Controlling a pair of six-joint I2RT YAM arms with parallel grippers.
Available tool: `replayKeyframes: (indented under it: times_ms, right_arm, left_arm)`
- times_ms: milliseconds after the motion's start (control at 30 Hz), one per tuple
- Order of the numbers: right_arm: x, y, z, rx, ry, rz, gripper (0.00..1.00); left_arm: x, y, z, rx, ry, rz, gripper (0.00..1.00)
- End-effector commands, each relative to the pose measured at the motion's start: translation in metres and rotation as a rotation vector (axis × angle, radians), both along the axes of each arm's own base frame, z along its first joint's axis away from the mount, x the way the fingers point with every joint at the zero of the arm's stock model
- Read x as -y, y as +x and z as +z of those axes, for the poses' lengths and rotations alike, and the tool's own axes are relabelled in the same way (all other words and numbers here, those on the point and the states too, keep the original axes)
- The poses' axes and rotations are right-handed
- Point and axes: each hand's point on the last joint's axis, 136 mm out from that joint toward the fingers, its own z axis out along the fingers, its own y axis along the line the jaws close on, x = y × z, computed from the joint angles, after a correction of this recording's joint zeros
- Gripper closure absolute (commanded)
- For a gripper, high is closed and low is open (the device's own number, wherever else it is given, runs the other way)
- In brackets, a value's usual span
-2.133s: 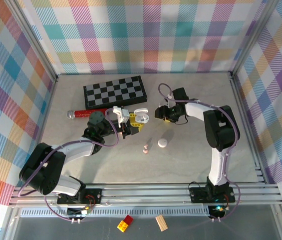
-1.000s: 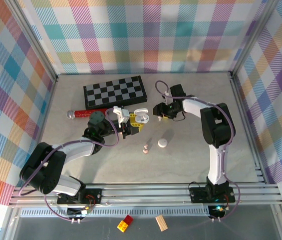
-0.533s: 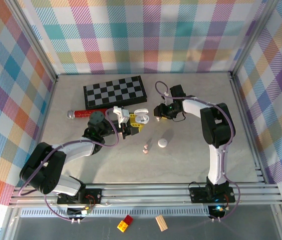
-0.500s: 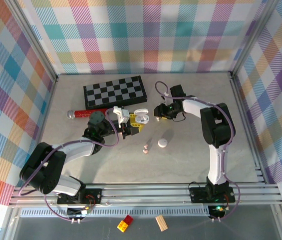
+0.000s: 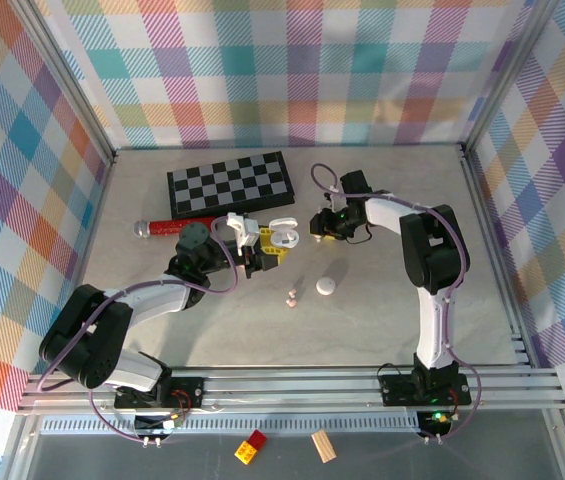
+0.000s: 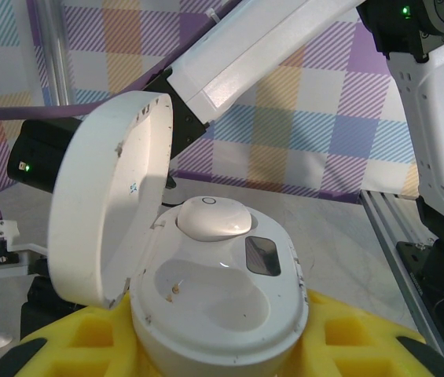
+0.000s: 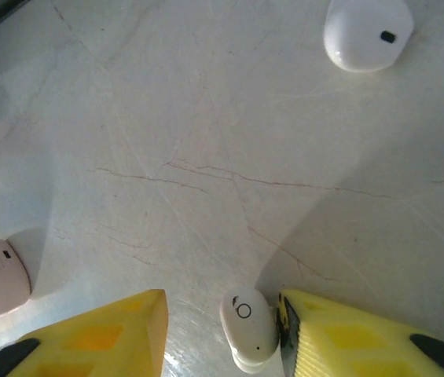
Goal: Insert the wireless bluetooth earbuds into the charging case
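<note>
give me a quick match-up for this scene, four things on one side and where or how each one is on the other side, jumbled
Things
1 charging case
2 white earbud
3 chessboard
4 red brick

Place or state
a between the fingertips of the right gripper
b flat at the back left of the table
c lid open, held in the left gripper
d off the table, past its near edge

Pairs: 1-c, 2-a, 3-b, 4-d
</note>
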Motion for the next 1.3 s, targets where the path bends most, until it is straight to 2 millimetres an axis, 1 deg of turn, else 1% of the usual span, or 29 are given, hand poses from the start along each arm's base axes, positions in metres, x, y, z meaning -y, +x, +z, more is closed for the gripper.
replayKeyframes:
  times_ms: [0,100,167,267,500,733,900,1133,1267]
  right_arm:
    - [0.007,-0.004,-0.012,-0.049,-0.045,-0.014,0.61]
    - [0.007,-0.004,-0.013,-0.056,-0.05,-0.02,0.65]
    - [0.008,-0.004,-0.016,-0.065,-0.052,-0.024,0.69]
    - [0.008,-0.004,-0.016,-0.069,-0.054,-0.028,0.71]
    - [0.007,-0.002,-0.01,-0.058,-0.049,-0.03,0.79]
    - [0.006,-0.001,0.01,-0.019,-0.025,-0.031,0.79]
    - [0.01,-0.001,0.025,0.022,-0.031,-0.053,0.8]
    - [0.018,-0.01,0.039,0.05,-0.037,-0.088,0.81]
    - [0.023,-0.018,0.057,0.08,-0.023,-0.109,0.81]
  left_arm:
    - [-0.002,-0.001,0.014,0.052,-0.03,-0.013,0.66]
    - [-0.002,-0.001,0.014,0.052,-0.029,-0.014,0.66]
    - [-0.002,-0.001,0.013,0.052,-0.029,-0.014,0.66]
    - [-0.002,-0.001,0.013,0.051,-0.029,-0.013,0.66]
    - [-0.002,0.001,0.012,0.051,-0.027,-0.006,0.66]
    - [-0.005,0.006,0.007,0.046,-0.027,0.036,0.67]
    - [-0.008,0.014,0.004,0.053,-0.022,0.088,0.67]
    - [-0.01,0.02,0.001,0.061,-0.005,0.132,0.67]
    - [-0.012,0.025,-0.005,0.066,0.012,0.166,0.67]
